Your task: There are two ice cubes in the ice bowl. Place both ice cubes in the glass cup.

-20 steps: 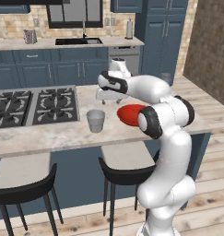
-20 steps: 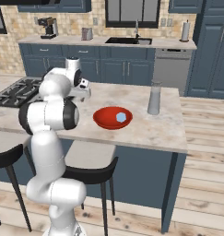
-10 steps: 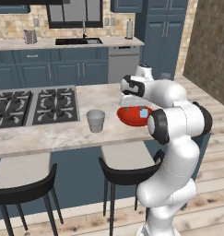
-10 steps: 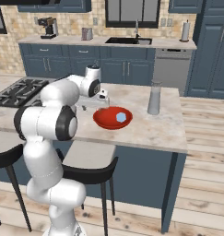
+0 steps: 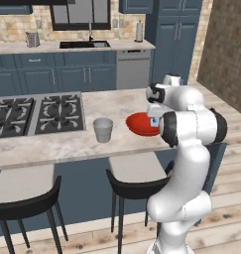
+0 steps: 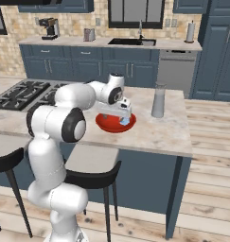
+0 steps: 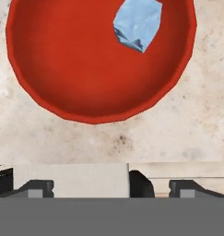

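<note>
Hand over the ice bowl, jaws wide and empty

The hand (image 6: 120,112) hangs just above the red ice bowl (image 7: 62,60) on the counter (image 7: 187,124). One pale-blue ice cube (image 7: 138,24) lies inside the bowl, ahead of the fingertips. The glass cup (image 5: 103,130) stands well off to the hand's left.

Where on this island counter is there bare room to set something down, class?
Bare marble lies between the stove and glass cup, along the front edge, and at the end beyond the grey jar. It is crowded around the ice bowl, where the gripper hovers over an ice cube.
</note>
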Motion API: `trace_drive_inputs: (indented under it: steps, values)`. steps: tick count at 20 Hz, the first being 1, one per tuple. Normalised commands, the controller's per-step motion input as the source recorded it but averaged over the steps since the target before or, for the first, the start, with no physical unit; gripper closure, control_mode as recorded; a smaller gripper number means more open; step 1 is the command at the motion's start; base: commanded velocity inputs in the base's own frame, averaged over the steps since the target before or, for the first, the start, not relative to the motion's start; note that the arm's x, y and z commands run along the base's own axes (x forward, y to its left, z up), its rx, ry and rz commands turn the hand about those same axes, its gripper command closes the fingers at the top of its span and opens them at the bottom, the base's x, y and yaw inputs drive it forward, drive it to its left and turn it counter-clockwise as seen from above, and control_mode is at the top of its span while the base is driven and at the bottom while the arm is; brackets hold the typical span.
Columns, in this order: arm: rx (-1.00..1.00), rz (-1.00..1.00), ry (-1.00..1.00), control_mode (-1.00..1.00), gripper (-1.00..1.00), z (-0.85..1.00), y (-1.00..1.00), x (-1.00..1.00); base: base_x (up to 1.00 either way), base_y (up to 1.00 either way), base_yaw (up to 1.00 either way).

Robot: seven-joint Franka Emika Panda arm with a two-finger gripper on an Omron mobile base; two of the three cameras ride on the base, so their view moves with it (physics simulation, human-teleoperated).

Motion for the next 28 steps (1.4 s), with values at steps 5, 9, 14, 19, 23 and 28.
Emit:
trace_drive_inputs:
  steps: [5, 9, 14, 19, 23, 28]
  values:
    - [-0.03, -0.13, 0.24, -1.00, -1.00, 0.00, -0.14, 0.32, 0.00, 0.00, 0.00]
    - [-0.03, -0.01, 0.00, -1.00, -1.00, -0.11, 0.11, 0.26, 0.00, 0.00, 0.00]
    - [-0.06, -0.07, -0.02, -1.00, -1.00, -0.23, 0.11, 0.60, 0.00, 0.00, 0.00]
    - [0.00, -0.03, 0.00, -1.00, -1.00, -0.08, 0.02, 0.56, 0.00, 0.00, 0.00]
    - [-0.02, -0.05, 0.01, -1.00, -1.00, -0.13, -0.21, 0.10, 0.00, 0.00, 0.00]
    - [-0.05, -0.08, 0.00, -1.00, -1.00, -0.18, -0.28, 0.00, 0.00, 0.00, 0.00]
